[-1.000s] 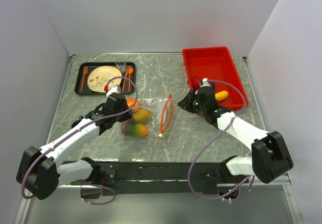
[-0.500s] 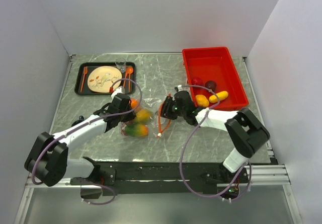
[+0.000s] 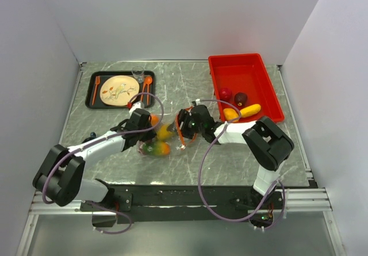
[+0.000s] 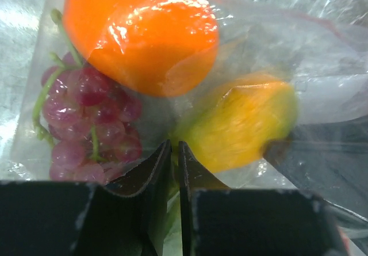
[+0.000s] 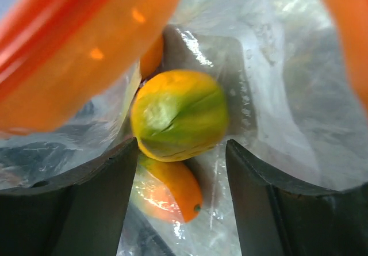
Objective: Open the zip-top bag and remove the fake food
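Note:
The clear zip-top bag (image 3: pixel 172 130) lies mid-table, its orange-red zipper strip (image 5: pixel 69 49) blurred across the right wrist view. Through the film I see fake food: an orange fruit (image 4: pixel 144 37), pinkish grapes (image 4: pixel 86 123) and a yellow-green mango (image 4: pixel 241 123). My left gripper (image 4: pixel 174 144) is shut on the bag's film beside the grapes, at the bag's left end (image 3: pixel 145 122). My right gripper (image 5: pixel 181 146) stands open at the bag's mouth (image 3: pixel 183 123), a green-yellow mango (image 5: pixel 178 115) just ahead of its fingertips and an orange-tipped mango (image 5: pixel 175 190) below it.
A red bin (image 3: pixel 238 56) at the back right holds a dark red fruit (image 3: pixel 225 93), a purple one (image 3: pixel 241 98), a yellow one (image 3: pixel 250 110) and an orange one (image 3: pixel 230 115). A black tray (image 3: pixel 91 92) with a beige plate and orange cutlery sits back left.
My right gripper has moved further left to the bag's mouth and opened wide; an orange fruit now lies in the bin. My left gripper has closed further on the bag.

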`<state>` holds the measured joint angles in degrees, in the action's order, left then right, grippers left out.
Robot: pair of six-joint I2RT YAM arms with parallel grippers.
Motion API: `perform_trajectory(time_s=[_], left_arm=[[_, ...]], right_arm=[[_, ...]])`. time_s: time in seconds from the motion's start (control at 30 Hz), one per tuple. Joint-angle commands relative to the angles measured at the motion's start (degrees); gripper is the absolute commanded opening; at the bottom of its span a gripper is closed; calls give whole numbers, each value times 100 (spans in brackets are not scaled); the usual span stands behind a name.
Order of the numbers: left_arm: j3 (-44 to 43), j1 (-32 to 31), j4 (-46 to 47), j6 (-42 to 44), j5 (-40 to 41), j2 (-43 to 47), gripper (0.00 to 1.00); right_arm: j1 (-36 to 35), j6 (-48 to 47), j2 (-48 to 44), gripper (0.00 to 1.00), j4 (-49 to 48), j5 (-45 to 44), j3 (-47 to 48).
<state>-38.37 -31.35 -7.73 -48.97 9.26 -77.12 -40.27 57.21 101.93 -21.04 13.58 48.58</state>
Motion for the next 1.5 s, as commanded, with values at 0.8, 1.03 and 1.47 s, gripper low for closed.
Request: perform_trajectory(time_s=[0.8,1.03,1.47], left_arm=[[-21,-20,650,168,-381,-304,14],[-13,-20,510,151,-197,-260,13],[-4,-2,-431,-323,973,-268,1]], right_arm=[[-622,-720,907,73,1339,-1455,1707],[-649,-790,1014,61,1436,-1525,1717],[-535,-1027,126,31,1682,-1921,1462]])
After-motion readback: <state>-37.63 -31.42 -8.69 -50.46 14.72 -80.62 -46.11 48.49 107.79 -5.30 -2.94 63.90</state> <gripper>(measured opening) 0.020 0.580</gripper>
